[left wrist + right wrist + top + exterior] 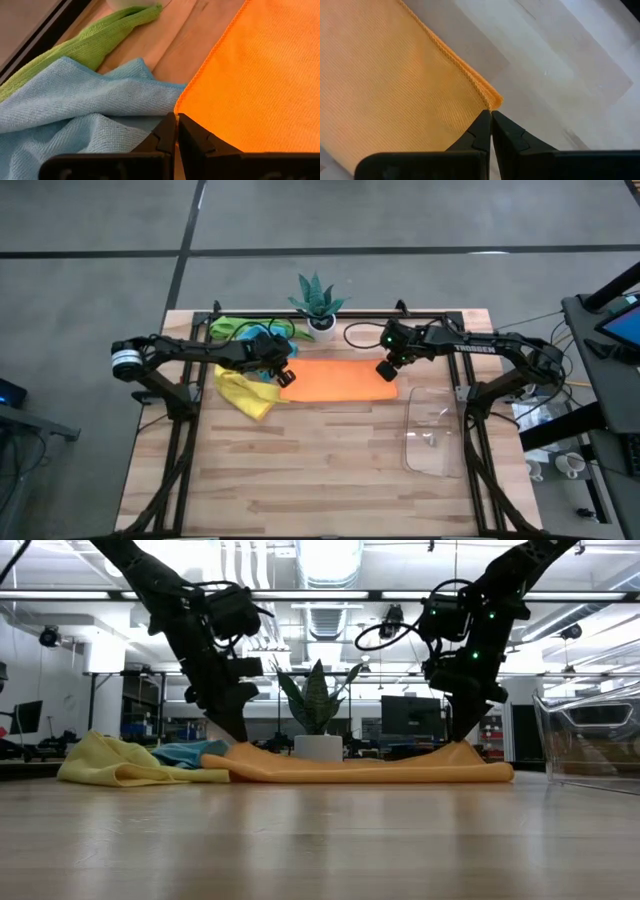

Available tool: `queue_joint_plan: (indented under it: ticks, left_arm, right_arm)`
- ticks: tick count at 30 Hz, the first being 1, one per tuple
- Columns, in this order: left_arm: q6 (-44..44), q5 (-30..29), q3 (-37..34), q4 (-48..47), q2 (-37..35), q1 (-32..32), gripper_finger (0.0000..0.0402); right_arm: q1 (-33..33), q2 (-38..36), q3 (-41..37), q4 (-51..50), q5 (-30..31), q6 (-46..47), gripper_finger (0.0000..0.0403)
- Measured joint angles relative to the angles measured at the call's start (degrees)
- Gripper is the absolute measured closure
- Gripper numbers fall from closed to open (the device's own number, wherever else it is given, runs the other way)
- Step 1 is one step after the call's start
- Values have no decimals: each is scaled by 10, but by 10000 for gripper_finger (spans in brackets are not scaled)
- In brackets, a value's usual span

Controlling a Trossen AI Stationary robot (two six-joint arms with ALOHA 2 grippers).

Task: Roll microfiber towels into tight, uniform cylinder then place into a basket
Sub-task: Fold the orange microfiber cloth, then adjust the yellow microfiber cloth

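An orange towel (340,379) lies spread flat across the table's middle, long from left to right. My left gripper (284,378) is shut at its left end and my right gripper (386,372) is shut at its right end. In the low view both ends of the towel (370,770) peak up toward the fingertips. A yellow towel (245,393) and a light blue towel (75,110) lie crumpled just left of the orange one, with a green towel (235,330) behind them. The clear basket (440,442) stands at the near right. My left gripper pinches the orange towel's left-end corner (183,104) between its two shut fingers, slanting down from the table's left. The corner is drawn up a little; the rest of the towel lies flat. My right gripper pinches the towel's right-end corner (494,101) between its shut fingers, coming steeply from above. The edge there looks doubled. That corner is raised slightly, with the rest of the towel on the table.
A spiky green plant in a white pot (320,308) stands at the far edge behind the towel. Bare wood (300,470) stretches across the near half of the table, left of the basket.
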Motion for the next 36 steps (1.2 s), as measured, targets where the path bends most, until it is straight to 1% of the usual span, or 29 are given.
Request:
queue_joint_plan:
  ticks: [3,6,12,14,19,22,25,26,30,32,36]
  left_arm:
    - [0,0,0,0,0,0,398]
    - [0,-3,0,-6,0,0,377]
    - [8,-17,6,-11,-1,0,304]
    - [32,-19,13,-20,-6,0,279]
    - [49,-17,25,-24,-54,-2,233]
    - [48,-10,17,-21,-92,-10,223]
    - [37,-5,-13,6,-130,-36,222]
    - [31,-5,-30,25,-141,-49,221]
    - [14,-3,-115,150,-162,-118,221]
    - [6,-19,-143,186,-161,-153,221]
    - [0,-77,-148,144,-143,-200,221]
  right_arm:
    - [0,0,0,1,0,2,389]
    - [0,0,0,2,0,2,372]
    - [0,-1,0,17,1,-1,310]
    - [0,-1,8,15,12,-16,287]
    - [0,-28,34,19,16,-61,248]
    - [9,-62,36,37,10,-79,237]
    - [28,-113,17,62,-1,-96,235]
    - [37,-131,5,73,-4,-99,235]
    - [86,-218,-56,139,-5,-98,237]
    - [111,-259,-89,169,-6,-90,238]
    - [147,-315,-130,204,-6,-65,238]
